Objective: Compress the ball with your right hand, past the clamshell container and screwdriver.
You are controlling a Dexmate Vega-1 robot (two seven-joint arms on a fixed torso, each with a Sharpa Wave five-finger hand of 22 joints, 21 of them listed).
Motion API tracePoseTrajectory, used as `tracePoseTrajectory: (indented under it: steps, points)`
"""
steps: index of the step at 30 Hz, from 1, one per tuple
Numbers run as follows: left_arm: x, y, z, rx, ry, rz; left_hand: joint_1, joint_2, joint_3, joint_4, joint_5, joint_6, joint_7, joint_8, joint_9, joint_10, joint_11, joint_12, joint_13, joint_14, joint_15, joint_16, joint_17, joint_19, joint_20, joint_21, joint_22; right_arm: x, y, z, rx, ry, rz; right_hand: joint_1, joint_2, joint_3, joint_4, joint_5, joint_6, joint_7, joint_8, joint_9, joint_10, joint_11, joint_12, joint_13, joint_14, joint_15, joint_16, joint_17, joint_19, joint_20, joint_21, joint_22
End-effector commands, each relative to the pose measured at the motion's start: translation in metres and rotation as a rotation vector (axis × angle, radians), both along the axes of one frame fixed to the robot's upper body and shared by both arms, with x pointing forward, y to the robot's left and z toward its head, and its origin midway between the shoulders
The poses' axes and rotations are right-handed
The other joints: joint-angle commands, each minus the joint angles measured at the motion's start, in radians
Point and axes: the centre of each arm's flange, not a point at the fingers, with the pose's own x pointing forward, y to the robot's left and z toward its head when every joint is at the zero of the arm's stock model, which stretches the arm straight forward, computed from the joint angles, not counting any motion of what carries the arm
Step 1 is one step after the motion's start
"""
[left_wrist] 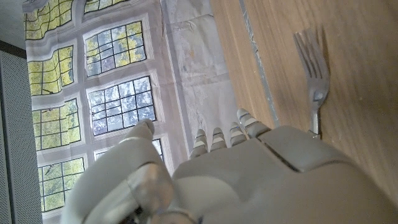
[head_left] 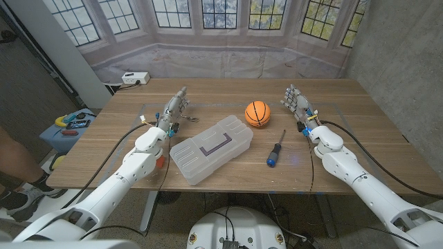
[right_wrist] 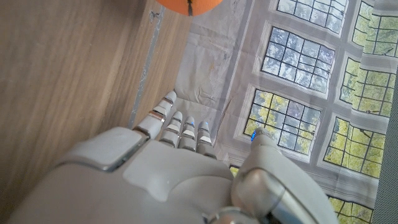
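Wooden table point(head_left: 360, 138), right hand point(head_left: 296, 102) empty, fingers apart, beside ball point(head_left: 257, 113); left hand point(head_left: 174, 111) likewise.

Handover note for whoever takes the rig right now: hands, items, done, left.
Left robot hand: open, holding nothing, at the table's left side next to a fork.
Right robot hand: open, holding nothing, to the right of the ball and apart from it.
Ball: orange, on the table past the clamshell container and the screwdriver, untouched.
Clamshell container: closed, mid-table. Screwdriver: to its right, blue handle toward the robot.
Done: nothing yet.
Left: bring the right robot hand over to the ball, close on it and compress.
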Motion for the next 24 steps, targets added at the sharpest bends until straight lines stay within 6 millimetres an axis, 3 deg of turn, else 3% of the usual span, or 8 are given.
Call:
tracePoseTrajectory:
  steps: [1, 13, 24]
  points:
    - [-0.002, -0.004, 0.0, 0.005, -0.006, 0.002, 0.012, 0.0, 0.009, -0.004, 0.006, 0.011, 0.005, 0.007, 0.004, -0.001, 0.006, 0.008, 0.003, 0.002, 0.013, 0.004, 0.001, 0.006, 0.001, 0.006, 0.005, -0.011, -0.004, -0.006, 0.003, -0.006, -0.006, 0.017, -0.003, 0.007, -0.006, 0.004, 0.012, 0.005, 0.007, 0.004, 0.006, 0.009, 0.005, 0.001, 0.007, 0.007, 0.006, 0.001, 0.007, 0.001, 0.005, 0.004]
    - [-0.005, -0.007, 0.006, 0.025, -0.027, -0.006, 0.015, -0.004, 0.013, -0.012, 0.008, 0.014, 0.006, 0.007, 0.004, -0.001, 0.004, 0.008, 0.003, 0.002, 0.014, 0.004, 0.0, 0.006, 0.001, 0.004, 0.005, -0.021, -0.01, 0.0, -0.023, -0.025, -0.028, 0.022, -0.01, 0.009, -0.014, 0.003, 0.013, 0.004, 0.006, 0.004, 0.001, 0.013, 0.004, 0.002, 0.005, 0.014, 0.004, -0.001, 0.004, 0.005, 0.004, 0.004]
    - [-0.01, -0.004, 0.004, 0.022, -0.03, 0.0, 0.017, -0.007, 0.018, -0.02, 0.008, 0.017, 0.008, 0.008, 0.004, 0.0, 0.009, 0.008, 0.003, 0.0, 0.018, 0.002, -0.001, 0.004, 0.002, 0.001, 0.005, -0.023, -0.001, 0.007, -0.076, -0.019, -0.049, 0.027, -0.017, 0.009, -0.022, 0.002, 0.013, 0.004, 0.006, 0.004, 0.0, 0.012, 0.005, 0.002, 0.004, 0.017, 0.003, -0.004, 0.0, 0.009, 0.003, 0.004]
